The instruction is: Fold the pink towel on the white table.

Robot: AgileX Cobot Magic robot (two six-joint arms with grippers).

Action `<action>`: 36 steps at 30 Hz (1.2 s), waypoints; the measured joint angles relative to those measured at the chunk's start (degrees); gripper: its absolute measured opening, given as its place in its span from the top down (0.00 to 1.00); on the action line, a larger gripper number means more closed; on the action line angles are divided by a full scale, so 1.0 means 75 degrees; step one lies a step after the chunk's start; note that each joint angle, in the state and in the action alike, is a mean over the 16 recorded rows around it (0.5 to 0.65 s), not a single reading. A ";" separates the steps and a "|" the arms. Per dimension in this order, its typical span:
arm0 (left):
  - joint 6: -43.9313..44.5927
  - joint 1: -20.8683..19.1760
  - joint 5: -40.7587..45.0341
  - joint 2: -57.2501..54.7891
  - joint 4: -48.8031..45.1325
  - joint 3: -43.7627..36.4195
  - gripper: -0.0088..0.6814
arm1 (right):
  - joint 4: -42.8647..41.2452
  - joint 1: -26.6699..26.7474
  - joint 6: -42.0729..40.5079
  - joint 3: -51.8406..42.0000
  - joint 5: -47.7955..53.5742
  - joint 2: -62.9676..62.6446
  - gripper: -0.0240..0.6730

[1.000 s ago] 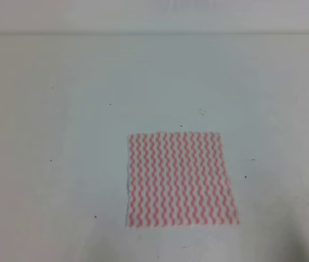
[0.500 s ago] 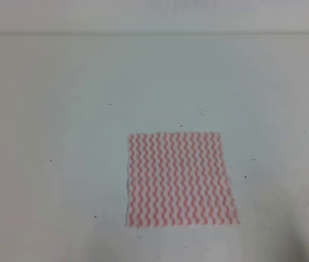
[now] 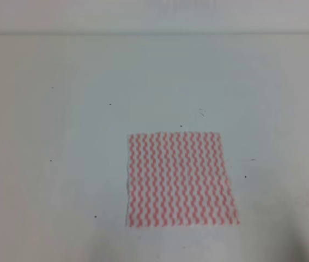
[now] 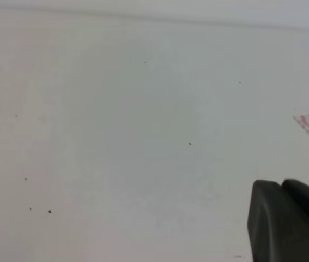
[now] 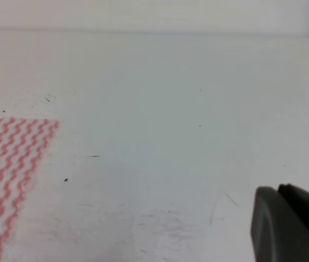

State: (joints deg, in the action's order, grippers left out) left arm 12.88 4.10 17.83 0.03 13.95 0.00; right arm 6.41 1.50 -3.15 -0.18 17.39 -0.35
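left tool (image 4: 290,221): dark edge only, bottom-right of wrist view | right tool (image 5: 290,224): same | jaw state unreadable

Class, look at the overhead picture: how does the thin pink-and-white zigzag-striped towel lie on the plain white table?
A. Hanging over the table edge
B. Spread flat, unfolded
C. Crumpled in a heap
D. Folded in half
B. The pink-and-white zigzag-striped towel lies as one flat rectangle on the white table, all four edges showing.

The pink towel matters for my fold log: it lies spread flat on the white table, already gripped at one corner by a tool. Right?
Not quite. The pink towel does lie spread flat on the white table, but nothing grips it: the exterior high view shows all four corners free, with no tool near it.
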 joint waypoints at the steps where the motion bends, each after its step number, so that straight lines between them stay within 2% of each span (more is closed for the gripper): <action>1: 0.0000 0.0000 -0.0018 0.0000 0.0000 0.0000 0.99 | 0.0000 0.0000 0.0000 0.0000 0.0000 0.0000 0.99; 28: -0.0321 0.0000 -0.0439 0.0001 0.0195 0.0000 0.99 | 0.0040 0.0002 0.0007 -0.0046 -0.0156 -0.0045 0.99; 36: -0.1163 0.0000 -0.1064 0.0000 0.1267 0.0000 0.99 | 0.1089 0.0009 0.0014 -0.0077 -0.1139 -0.0054 0.99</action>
State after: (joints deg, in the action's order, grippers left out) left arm 4.16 4.10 9.86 0.03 23.45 0.00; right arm 14.58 1.57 -3.05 -0.76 8.85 -0.75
